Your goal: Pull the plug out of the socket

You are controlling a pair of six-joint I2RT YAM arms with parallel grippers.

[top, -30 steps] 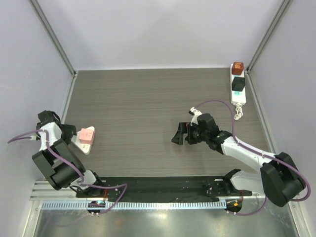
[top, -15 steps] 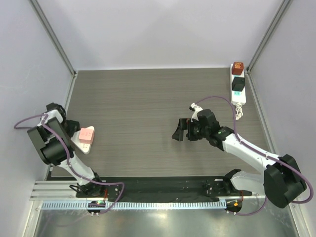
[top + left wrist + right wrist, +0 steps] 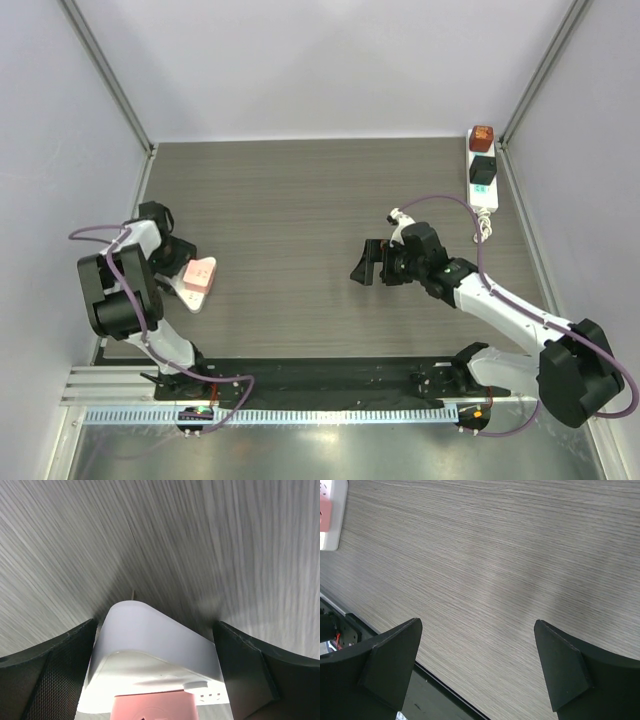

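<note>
The socket (image 3: pixel 483 170), a long white power strip, lies at the far right edge of the table with its knotted cord (image 3: pixel 484 227) trailing toward me. Two plugs sit in it, a red-brown one (image 3: pixel 482 135) at the far end and a black one (image 3: pixel 483 170) in front of it. My right gripper (image 3: pixel 368 263) (image 3: pixel 477 622) hovers open over bare table at mid-table, well short of the strip. My left gripper (image 3: pixel 182 264) (image 3: pixel 155 625) is open at the far left, its fingers straddling a white triangular plate (image 3: pixel 150 635) that carries a pink block (image 3: pixel 200 273).
The grey wood-grain table (image 3: pixel 300 200) is walled on three sides, with metal posts (image 3: pixel 108 80) at the back corners. A black rail (image 3: pixel 320 375) runs along the near edge, also seen in the right wrist view as a black rail (image 3: pixel 350 630). The plate's corner (image 3: pixel 332 515) shows there too.
My left wrist has swung down and to the right, and the white plate with its pink block has slid right with it. The right arm has barely shifted.
</note>
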